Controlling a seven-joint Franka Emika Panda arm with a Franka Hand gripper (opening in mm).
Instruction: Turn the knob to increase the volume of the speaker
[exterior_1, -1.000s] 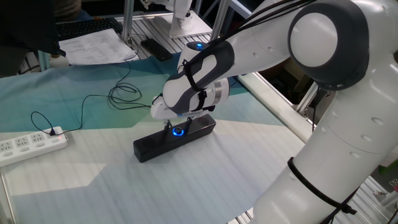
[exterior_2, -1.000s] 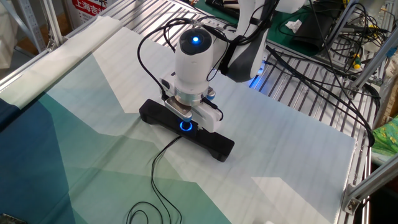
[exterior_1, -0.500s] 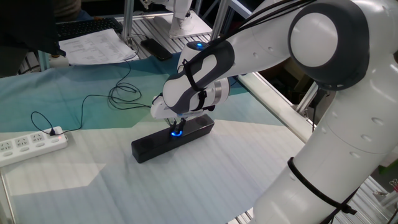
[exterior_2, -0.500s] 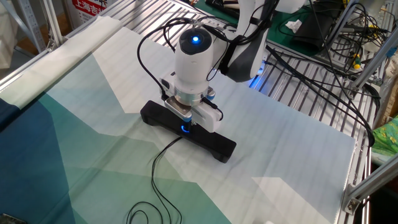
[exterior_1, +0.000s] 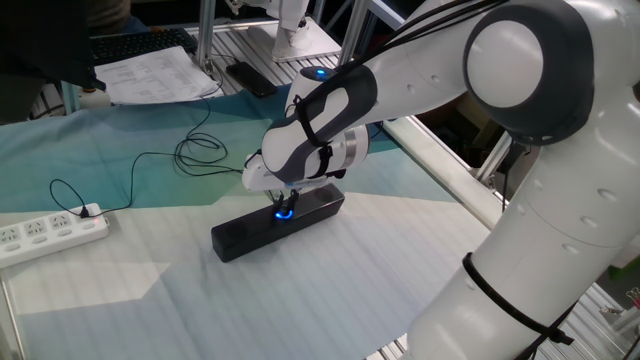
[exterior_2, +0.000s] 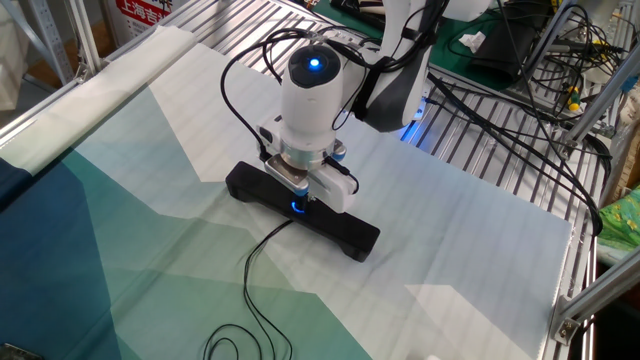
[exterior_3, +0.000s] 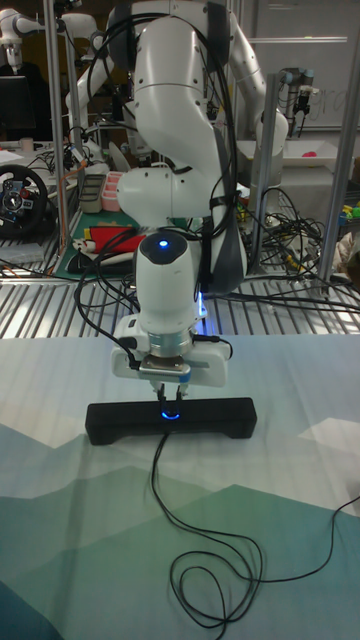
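The speaker (exterior_1: 240, 238) is a long black bar lying on the teal and white cloth, also seen in the other fixed view (exterior_2: 350, 236) and the tall view (exterior_3: 110, 420). Its knob (exterior_1: 284, 213) glows blue at the middle of the bar (exterior_2: 299, 208) (exterior_3: 168, 415). My gripper (exterior_1: 283, 204) points straight down onto the knob, with its fingers drawn close together around it and covering most of the blue ring. From the other side the gripper (exterior_2: 300, 198) sits right over the glow, as it does in the tall view (exterior_3: 168, 400).
A thin black cable (exterior_1: 150, 158) loops from the speaker across the cloth (exterior_3: 160, 490) to a white power strip (exterior_1: 45, 235) at the left. Papers (exterior_1: 150, 75) and a keyboard (exterior_1: 140, 42) lie behind. Metal rails (exterior_2: 480, 150) and cables border the table.
In the first half second the gripper closed around the knob and hid most of the blue ring, and the speaker slid slightly left. Since then nothing has moved.
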